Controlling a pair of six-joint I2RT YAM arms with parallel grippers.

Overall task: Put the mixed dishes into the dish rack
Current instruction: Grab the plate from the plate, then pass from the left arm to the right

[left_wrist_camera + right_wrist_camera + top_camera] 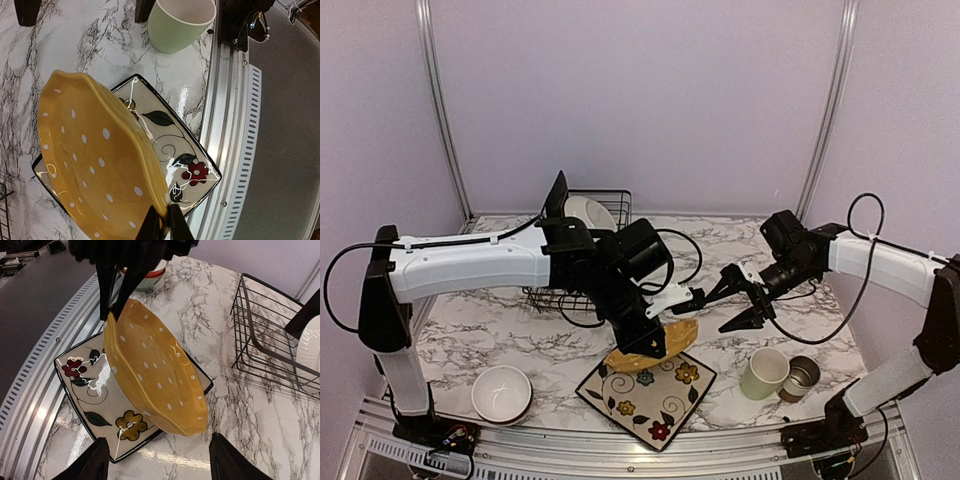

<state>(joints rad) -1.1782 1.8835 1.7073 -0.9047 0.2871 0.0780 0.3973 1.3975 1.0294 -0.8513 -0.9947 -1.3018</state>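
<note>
top view: the left claw (pixel 648 343) is clenched on the rim of the yellow dotted plate (pixel 678 332), holding it tilted over the flowered square plate (pixel 650 397) on the desk (pixel 490 330). the right claw (pixel 735 303) hangs released just beside it. the dish rack (pixel 615 200) stands behind with a white dish (pixel 585 212) inside. a white bowl (pixel 502 392), green mug (pixel 764 373) and grey cup (pixel 801 377) sit near the front edge.

left wrist: the fingers (pixel 175 225) pinch the yellow plate's edge; whether its lower rim touches the square plate i cannot tell.

right wrist: the spread fingers (pixel 95 462) frame the tilted plate, with the rack to the right.
</note>
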